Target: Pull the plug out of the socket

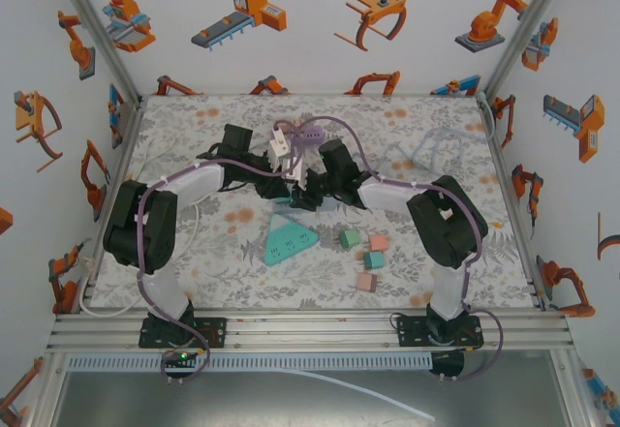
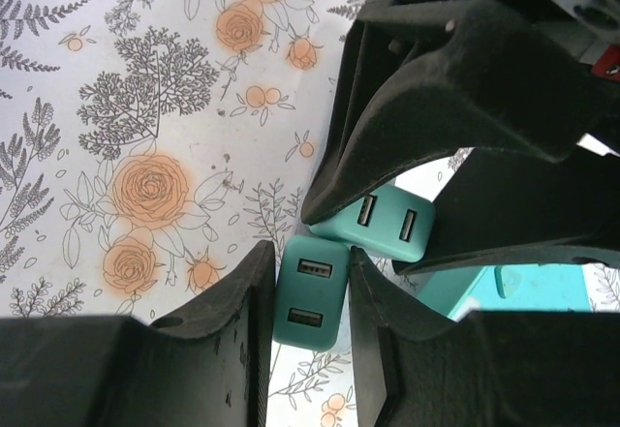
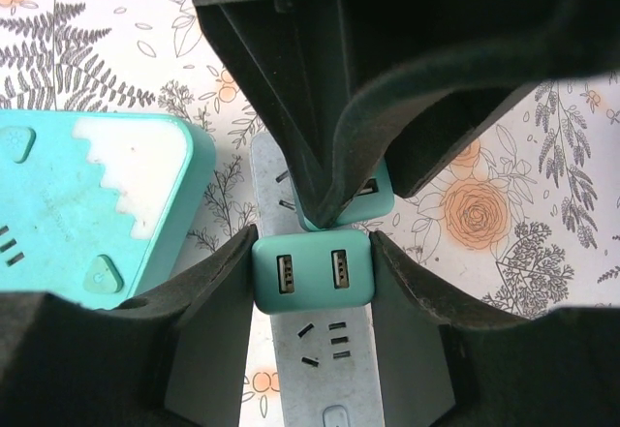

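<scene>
"Teal square plastic plug (image 3: pixel 312 274) with two USB ports: is it off the socket yet?"

"Not as far as I can judge. In the right wrist view it is held in the air at centre frame, above the long grey power strip (image 3: pixel 325 369). No gap or prongs show between it and the other teal piece, so I take the pull as not yet done."

"Gripped, though?"

"Yes. The right hand (image 3: pixel 312 253) is narrowed onto its two sides. Just above it in that frame a twin teal plug (image 3: pixel 373 204) is held up over the same strip, and the left hand (image 2: pixel 310 267) is closed tight on that one."

"So what's left?"

"Lifting a plug straight off — probably one hand steadies things while the other pulls, though I cannot tell which."

"And the arms?"

"In the top view the left arm (image 1: pixel 184 190) and right arm (image 1: pixel 407 195) bend in from either side, elbows out. Their wrists meet mid-frame over the flowered table (image 1: pixel 223 253) — just above a teal wedge-shaped socket block (image 1: pixel 289 243)."
</scene>
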Controlling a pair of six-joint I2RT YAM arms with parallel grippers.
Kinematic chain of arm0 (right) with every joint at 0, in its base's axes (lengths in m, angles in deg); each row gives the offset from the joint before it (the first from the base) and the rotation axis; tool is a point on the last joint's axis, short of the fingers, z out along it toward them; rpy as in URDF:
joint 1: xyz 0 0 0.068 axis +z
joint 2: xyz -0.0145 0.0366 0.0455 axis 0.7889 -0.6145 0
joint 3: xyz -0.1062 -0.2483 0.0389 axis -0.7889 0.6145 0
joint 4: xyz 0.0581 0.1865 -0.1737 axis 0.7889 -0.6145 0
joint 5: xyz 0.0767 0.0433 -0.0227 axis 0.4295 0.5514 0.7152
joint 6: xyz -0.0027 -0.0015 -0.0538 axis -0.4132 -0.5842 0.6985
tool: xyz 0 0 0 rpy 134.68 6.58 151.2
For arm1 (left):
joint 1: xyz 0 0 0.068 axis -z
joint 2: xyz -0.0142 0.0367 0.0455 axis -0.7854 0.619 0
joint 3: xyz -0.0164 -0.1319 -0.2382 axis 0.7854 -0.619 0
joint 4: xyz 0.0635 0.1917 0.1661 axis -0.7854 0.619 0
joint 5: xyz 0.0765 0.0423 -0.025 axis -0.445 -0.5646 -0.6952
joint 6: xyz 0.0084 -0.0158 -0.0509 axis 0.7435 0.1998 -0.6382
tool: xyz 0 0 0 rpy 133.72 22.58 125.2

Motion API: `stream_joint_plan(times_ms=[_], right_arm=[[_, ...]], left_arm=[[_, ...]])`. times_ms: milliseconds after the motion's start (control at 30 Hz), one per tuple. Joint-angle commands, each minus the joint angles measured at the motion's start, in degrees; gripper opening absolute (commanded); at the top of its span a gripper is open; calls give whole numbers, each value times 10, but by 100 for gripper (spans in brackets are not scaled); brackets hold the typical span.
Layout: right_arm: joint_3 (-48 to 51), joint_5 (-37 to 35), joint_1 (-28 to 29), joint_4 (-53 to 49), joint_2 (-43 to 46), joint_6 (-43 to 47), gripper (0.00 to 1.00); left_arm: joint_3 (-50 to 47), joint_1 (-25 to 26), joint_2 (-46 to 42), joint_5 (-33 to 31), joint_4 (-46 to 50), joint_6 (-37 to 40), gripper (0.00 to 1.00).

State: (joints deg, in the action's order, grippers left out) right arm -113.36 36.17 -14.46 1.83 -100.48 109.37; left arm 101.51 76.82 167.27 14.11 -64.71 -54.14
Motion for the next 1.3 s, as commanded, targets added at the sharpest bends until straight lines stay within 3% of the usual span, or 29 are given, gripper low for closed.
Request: stream_joint_plan(times_ms=[0, 100, 267, 500, 867, 1100, 1267], right_arm=[[-41, 39, -23, 223, 65, -306, 0], [-27, 22, -27, 229, 81, -294, 0], [-11, 28, -34, 304, 82, -354, 0], [-21, -16, -28, 357, 81, -389, 0], [-10, -20, -26, 356, 132, -367, 0], [51, -27, -72, 389, 160, -415, 0], [119, -8, -105, 448, 129, -451, 0]], left_arm=[[-77, 90, 53, -28, 70, 141, 6], [-87, 90, 50, -31, 59, 140, 6], [-91, 91, 53, -31, 56, 141, 5], [-106, 92, 51, -32, 56, 143, 4], [-111, 94, 58, -41, 48, 144, 2], [-125, 96, 44, -42, 30, 141, 1], [-148, 96, 2, -32, 3, 132, 1]])
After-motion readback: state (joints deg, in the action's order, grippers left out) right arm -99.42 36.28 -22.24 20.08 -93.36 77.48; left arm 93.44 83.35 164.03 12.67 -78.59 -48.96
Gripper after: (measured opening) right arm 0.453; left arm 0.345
